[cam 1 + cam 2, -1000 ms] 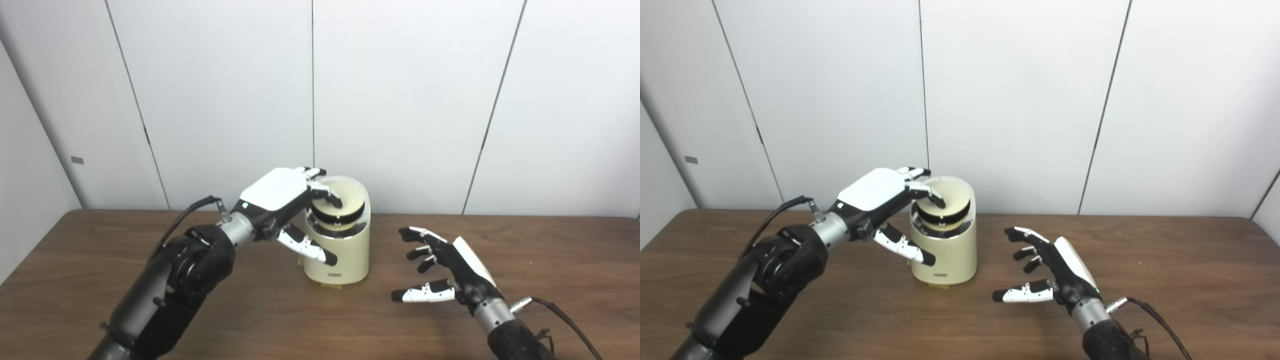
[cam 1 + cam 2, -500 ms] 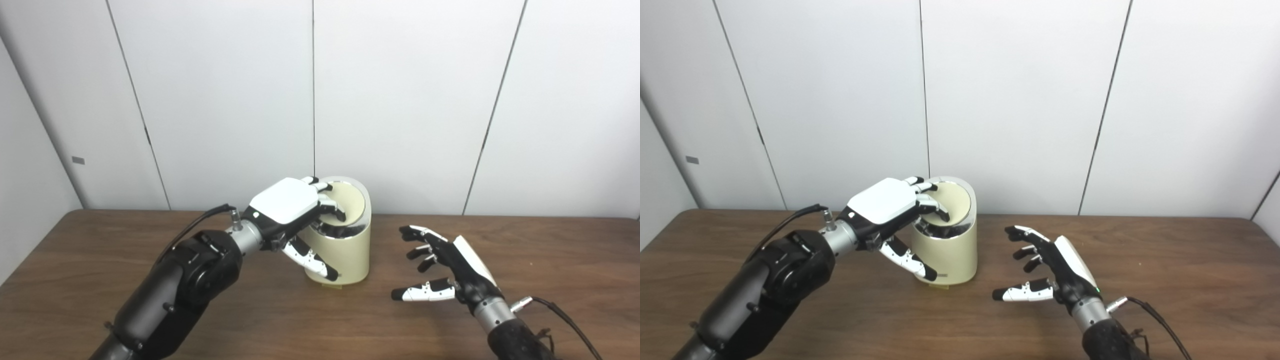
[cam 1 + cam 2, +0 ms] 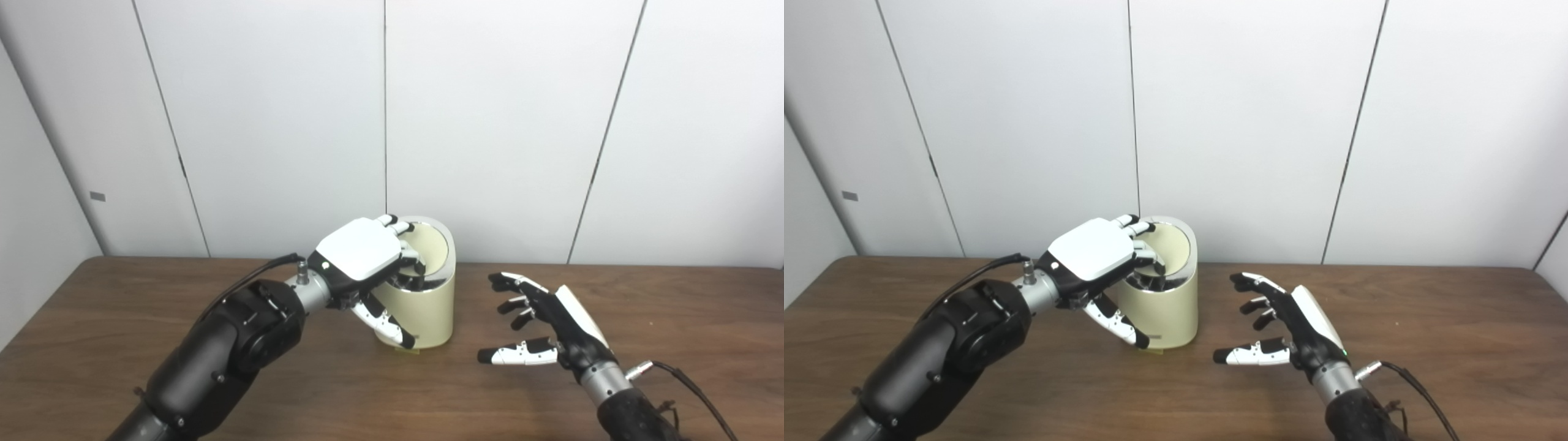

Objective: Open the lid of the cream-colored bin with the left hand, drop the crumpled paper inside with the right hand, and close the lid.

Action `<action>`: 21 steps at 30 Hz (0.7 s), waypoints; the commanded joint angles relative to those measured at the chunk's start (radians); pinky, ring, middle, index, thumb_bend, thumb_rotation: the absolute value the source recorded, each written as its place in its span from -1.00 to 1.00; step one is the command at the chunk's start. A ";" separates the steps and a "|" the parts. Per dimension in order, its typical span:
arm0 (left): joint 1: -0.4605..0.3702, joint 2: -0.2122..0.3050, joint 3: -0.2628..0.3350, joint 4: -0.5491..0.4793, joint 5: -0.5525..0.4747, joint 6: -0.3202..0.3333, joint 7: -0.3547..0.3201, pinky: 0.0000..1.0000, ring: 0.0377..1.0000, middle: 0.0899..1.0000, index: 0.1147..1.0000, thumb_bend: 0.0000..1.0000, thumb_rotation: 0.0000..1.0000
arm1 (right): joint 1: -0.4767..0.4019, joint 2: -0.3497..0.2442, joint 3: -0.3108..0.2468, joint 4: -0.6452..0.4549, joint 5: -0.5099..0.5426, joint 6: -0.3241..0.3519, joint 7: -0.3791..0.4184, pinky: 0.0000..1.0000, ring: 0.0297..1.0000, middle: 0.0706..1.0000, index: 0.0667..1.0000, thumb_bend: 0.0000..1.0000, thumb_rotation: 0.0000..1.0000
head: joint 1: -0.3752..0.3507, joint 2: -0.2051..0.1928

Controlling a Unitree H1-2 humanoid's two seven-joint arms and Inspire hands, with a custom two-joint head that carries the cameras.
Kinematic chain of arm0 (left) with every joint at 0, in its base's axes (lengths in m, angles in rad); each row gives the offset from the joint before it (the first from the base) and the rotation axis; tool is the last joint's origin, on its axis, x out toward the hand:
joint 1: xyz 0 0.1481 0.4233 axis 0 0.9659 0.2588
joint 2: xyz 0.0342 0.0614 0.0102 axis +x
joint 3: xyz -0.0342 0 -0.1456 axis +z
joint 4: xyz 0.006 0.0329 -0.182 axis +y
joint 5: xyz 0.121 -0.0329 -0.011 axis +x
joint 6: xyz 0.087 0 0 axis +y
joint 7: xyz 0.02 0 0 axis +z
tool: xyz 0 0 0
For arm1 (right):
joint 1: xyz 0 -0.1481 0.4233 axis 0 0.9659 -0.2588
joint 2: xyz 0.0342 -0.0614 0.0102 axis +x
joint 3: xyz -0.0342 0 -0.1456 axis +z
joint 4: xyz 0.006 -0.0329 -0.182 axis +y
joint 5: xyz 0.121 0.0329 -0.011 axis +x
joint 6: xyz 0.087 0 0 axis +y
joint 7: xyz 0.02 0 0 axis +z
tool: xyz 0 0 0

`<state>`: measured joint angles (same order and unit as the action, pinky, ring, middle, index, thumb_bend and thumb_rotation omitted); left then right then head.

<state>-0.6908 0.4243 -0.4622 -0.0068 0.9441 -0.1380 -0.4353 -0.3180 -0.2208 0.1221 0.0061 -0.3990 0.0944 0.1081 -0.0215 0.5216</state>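
Nearest us, our right hand [image 3: 554,331] hovers just above the wooden counter [image 3: 674,318], palm turned inward, fingers [image 3: 513,283] spread and curled around nothing, thumb stretched toward the bin; farther in, our left hand [image 3: 1099,263] arches over the cream-colored bin [image 3: 425,306], its fingers [image 3: 1146,260] pressing on the lid [image 3: 1170,245], which tilts down into the rim, thumb lying along the bin's front wall; no crumpled paper shows; the bin stands mid-counter before the white wall panels [image 3: 490,122].
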 commanded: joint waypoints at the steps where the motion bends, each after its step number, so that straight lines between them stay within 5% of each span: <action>1: -0.006 0.006 -0.002 0.011 -0.013 0.008 -0.040 1.00 0.93 0.52 0.47 1.00 0.14 | -0.031 -0.011 -0.012 -0.026 0.000 -0.025 -0.024 0.06 0.34 0.58 0.63 0.68 -0.50 | 0.000 0.001; 11: 0.058 -0.044 0.221 -0.029 -0.163 -0.067 0.278 1.00 0.83 0.55 0.53 0.72 -0.01 | -0.031 -0.007 -0.016 -0.014 0.000 -0.034 -0.035 0.05 0.33 0.58 0.62 0.67 -0.55 | 0.002 -0.003; 14: 0.084 -0.083 0.295 -0.009 -0.227 -0.098 0.387 0.82 0.82 0.65 0.64 0.65 -0.09 | -0.030 -0.007 -0.014 -0.016 -0.006 -0.025 -0.035 0.06 0.34 0.58 0.62 0.66 -0.57 | 0.004 -0.003; 17: 0.112 -0.123 0.356 0.006 -0.311 -0.102 0.441 0.57 0.81 0.75 0.73 0.64 -0.20 | -0.029 -0.007 -0.015 -0.014 -0.006 -0.022 -0.037 0.06 0.34 0.58 0.62 0.66 -0.60 | 0.004 -0.005; 21: 0.187 -0.190 0.429 0.010 -0.485 -0.059 0.448 0.62 0.80 0.82 0.80 0.58 -0.27 | -0.025 -0.003 -0.021 -0.015 0.002 -0.024 -0.042 0.07 0.34 0.58 0.62 0.66 -0.65 | 0.006 -0.003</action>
<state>-0.5061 0.2426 -0.0473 0.0012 0.5108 -0.2092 0.0027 -0.3159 -0.2175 0.1167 0.0131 -0.4022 0.0922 0.0874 -0.0154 0.5170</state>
